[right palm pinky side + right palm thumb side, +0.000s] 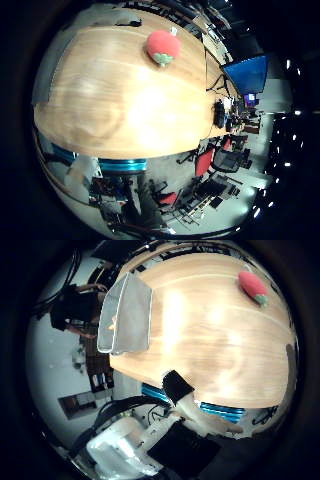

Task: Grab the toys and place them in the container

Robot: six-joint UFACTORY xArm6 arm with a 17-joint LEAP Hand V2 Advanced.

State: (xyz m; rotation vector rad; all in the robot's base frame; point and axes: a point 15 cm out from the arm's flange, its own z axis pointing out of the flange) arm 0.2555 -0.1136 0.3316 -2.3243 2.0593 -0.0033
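Toy (163, 47), red with a green end, lies on the table (125, 110) near its far edge, well apart from the hand (190, 405); its fingers' state cannot be told. Container (125, 320) sits at another edge

A red plush strawberry (163, 47) with a small green leafy cap lay on its side on the light wooden table (125, 110), its cap end pointing toward the middle of the tabletop and its rounded red body toward the table's far edge. It sat alone, touching nothing but the wood. The container (126, 315) was a grey fabric bin with a pale rim, standing on the same table at a corner, well apart from the strawberry. Its mouth was open, and a small yellowish shape showed inside, too unclear to tell what
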